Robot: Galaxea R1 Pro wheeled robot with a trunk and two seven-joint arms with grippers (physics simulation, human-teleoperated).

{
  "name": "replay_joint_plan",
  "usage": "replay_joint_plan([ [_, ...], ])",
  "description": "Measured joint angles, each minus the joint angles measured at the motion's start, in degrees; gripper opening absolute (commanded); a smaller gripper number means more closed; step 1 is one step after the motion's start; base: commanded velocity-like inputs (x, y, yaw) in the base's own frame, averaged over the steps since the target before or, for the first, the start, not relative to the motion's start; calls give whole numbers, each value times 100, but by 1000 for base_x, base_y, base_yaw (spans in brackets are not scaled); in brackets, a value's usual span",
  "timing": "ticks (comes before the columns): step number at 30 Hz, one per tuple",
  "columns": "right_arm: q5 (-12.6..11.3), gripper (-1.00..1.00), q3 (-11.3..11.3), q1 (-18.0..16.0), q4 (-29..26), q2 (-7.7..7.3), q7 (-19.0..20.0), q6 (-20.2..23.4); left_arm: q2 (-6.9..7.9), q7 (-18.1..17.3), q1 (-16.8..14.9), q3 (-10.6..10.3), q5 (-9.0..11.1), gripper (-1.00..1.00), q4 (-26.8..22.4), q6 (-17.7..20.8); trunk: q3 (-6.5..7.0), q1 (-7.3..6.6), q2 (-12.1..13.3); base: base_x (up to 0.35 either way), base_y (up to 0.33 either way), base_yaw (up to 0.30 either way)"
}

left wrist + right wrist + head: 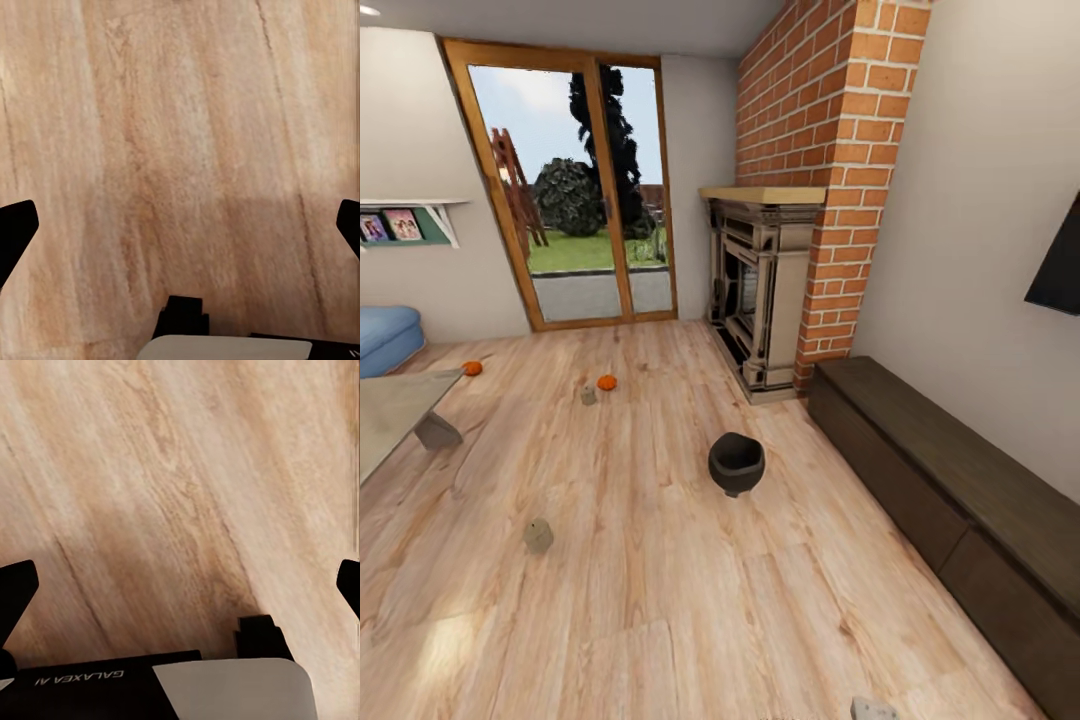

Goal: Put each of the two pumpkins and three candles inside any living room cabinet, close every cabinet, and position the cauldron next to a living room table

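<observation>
Both sets of jaws stand wide apart with nothing between them: the left gripper [180, 225] and the right gripper [180, 585] each show only dark fingertips at the edges of their wrist views, hanging over bare wooden floor [660, 600]. That reads as a carrying posture — arms idle while the base gets the robot into the room.

Everything to be collected lies scattered on the floor. One pumpkin [472, 368] sits far off near the corner of the low table [395, 410]; the second pumpkin [607, 382] lies nearer the glass door [575, 180], with a candle [588, 396] just beside it. Another candle [538, 535] stands alone, closer to the robot, and a pale object at the lower edge of the head view [872, 709] may be the third, though it is cut off.

The cauldron [736, 463] stands upright mid-floor, well apart from the table, so it is not yet placed. The cabinet [960, 500] runs along the right wall beside the brick fireplace [780, 290], its fronts apparently closed — nothing has gone in, and the task looks barely begun.
</observation>
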Motion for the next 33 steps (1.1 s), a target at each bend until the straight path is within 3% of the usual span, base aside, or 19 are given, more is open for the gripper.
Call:
replay_joint_plan([
  [33, -1, 100, -10, 0, 5, -34, -25, -42, -4, 0, 0, -7, -2, 100, 0, -7, 0, 0, 0, 0, 3, -283],
])
